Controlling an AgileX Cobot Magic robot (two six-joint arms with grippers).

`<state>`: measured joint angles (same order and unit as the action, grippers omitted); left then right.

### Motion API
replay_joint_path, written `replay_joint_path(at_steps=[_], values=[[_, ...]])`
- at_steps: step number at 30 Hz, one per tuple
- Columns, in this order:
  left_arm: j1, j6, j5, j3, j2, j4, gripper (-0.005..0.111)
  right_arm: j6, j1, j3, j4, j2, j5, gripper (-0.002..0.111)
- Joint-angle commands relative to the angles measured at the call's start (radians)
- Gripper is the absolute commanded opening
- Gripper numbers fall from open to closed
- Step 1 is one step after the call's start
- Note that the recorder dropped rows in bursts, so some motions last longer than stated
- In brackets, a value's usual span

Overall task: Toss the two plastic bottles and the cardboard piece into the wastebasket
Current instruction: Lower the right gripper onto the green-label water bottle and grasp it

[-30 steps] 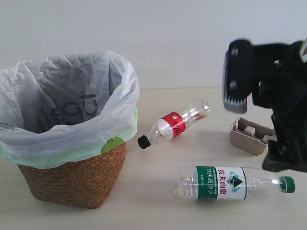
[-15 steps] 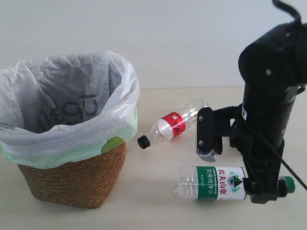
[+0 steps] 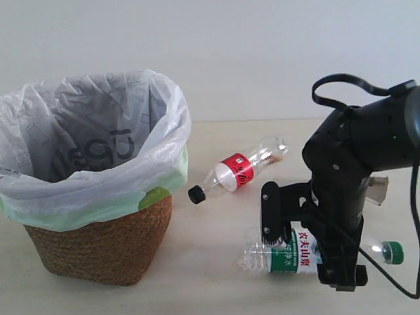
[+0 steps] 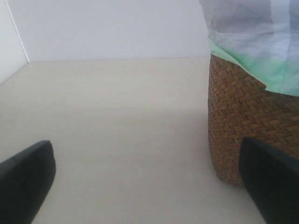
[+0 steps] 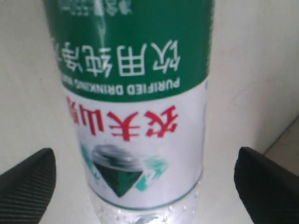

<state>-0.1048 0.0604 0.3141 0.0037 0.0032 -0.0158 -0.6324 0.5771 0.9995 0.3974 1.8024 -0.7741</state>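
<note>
Green-label bottle [image 3: 289, 257] lies on its side near the table's [image 3: 216, 289] front edge, right half, green cap [image 3: 392, 252] pointing at the right edge. Right gripper [image 3: 307, 246] is down over its label, straddling it. In the right wrist view both fingers [image 5: 28, 184] sit wide apart, with bare table showing between each finger and the bottle. Claw wide, gripping nothing.

Red-label bottle [image 3: 239, 172] lies on its side about mid-table, slanted. Its black cap [image 3: 195, 194] points toward the front-left, near the wastebasket [image 3: 98, 246] but not touching it.

Cardboard piece [image 3: 378, 190] is toward the right edge, behind the right arm [image 3: 357, 147]. Only a sliver shows, so I can't tell how it lies.

The wastebasket stands upright on the left half of the table, toward the front edge. Its white bag [image 3: 85, 131] is folded out over the rim, and nothing is visible inside from this angle.

Left gripper [image 4: 147, 186] shows only in its own wrist view, well above bare table just beside the wicker wall. Fingers spread wide, nothing between them.

A black cable [image 3: 341, 82] loops above the right arm.
</note>
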Motion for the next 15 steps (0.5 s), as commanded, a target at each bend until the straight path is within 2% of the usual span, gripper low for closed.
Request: replay_joint_path(at_steps=[1, 5, 7, 10, 13, 15], values=[[-0.002, -0.009, -0.006, -0.004, -0.003, -0.002, 0.108, 0.057, -0.010, -0.003, 0.031, 0.047, 0.045, 0.093], [-0.002, -0.009, -0.006, -0.004, -0.003, -0.002, 0.108, 0.110, -0.010, -0.003, 0.038, 0.064, 0.087, 0.090], [-0.002, -0.009, -0.006, -0.004, -0.003, -0.002, 0.108, 0.117, -0.010, -0.003, 0.052, 0.064, 0.085, 0.079], [-0.002, -0.009, -0.006, -0.004, -0.003, -0.002, 0.108, 0.136, -0.010, -0.003, 0.059, 0.064, 0.069, 0.046], [-0.002, -0.009, -0.006, -0.004, -0.003, -0.002, 0.108, 0.139, -0.010, -0.003, 0.059, 0.062, 0.036, 0.000], [-0.002, -0.009, -0.006, -0.004, -0.003, -0.002, 0.108, 0.143, -0.010, -0.003, 0.058, 0.053, 0.021, 0.002]])
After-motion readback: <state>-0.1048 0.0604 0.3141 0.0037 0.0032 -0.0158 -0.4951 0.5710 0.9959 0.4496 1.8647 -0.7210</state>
